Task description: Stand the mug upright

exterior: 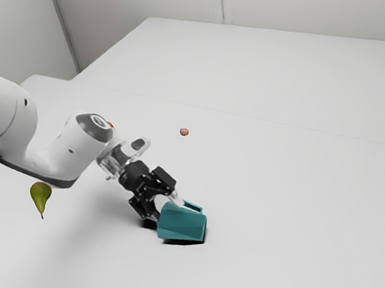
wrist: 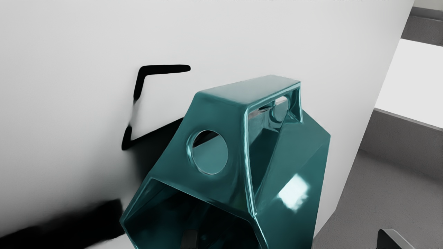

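Teal mug (exterior: 182, 224), on its side, mouth toward the gripper (exterior: 168, 208)

Item: mug, 1, faceted, on the counter (exterior: 297, 206); handle (exterior: 192, 206) uppermost, pierced by a round hole.
Item: gripper, 1, black, wide open, nothing clasped; 1 finger (wrist: 189, 240) within the mug's mouth, the other outside, well apart from its wall.
Item: pear (exterior: 40, 195), 1, green-brown, toward the exterior view's left, beside the white arm (exterior: 65, 153).
Item: small brown object (exterior: 184, 132), 1, beyond the gripper, kind unclear.
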Robot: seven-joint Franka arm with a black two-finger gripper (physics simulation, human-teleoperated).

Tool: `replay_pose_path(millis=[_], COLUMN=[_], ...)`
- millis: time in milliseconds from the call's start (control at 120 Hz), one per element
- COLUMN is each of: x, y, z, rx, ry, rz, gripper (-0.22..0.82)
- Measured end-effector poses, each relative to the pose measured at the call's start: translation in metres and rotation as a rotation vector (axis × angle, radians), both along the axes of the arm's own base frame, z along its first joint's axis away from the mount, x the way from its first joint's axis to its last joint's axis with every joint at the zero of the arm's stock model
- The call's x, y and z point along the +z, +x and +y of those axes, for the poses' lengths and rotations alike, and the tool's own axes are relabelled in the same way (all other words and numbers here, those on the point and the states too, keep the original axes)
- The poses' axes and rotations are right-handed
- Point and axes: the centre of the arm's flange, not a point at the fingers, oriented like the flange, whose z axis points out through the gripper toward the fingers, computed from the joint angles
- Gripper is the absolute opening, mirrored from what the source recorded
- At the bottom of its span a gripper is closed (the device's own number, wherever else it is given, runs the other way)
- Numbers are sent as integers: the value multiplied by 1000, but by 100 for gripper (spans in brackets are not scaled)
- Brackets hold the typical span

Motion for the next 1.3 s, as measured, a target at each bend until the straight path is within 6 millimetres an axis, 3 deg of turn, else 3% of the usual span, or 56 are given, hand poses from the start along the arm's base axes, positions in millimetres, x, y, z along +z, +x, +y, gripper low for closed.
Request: replay_pose_path(millis=[208, 392, 642, 833, 1067, 1300], x=[9, 25, 27, 55, 94, 113], y=[11, 23, 28, 42, 48, 59], z=[-8, -20, -27, -33, -55, -52], rx=[-3, -25, -38, -90, -308, -460], ry=[-2, -4, 4, 47, 341, 607], rz=[-40, -83, -89, -148, -350, -529], gripper=[9, -9, -16, -17, -18, -18])
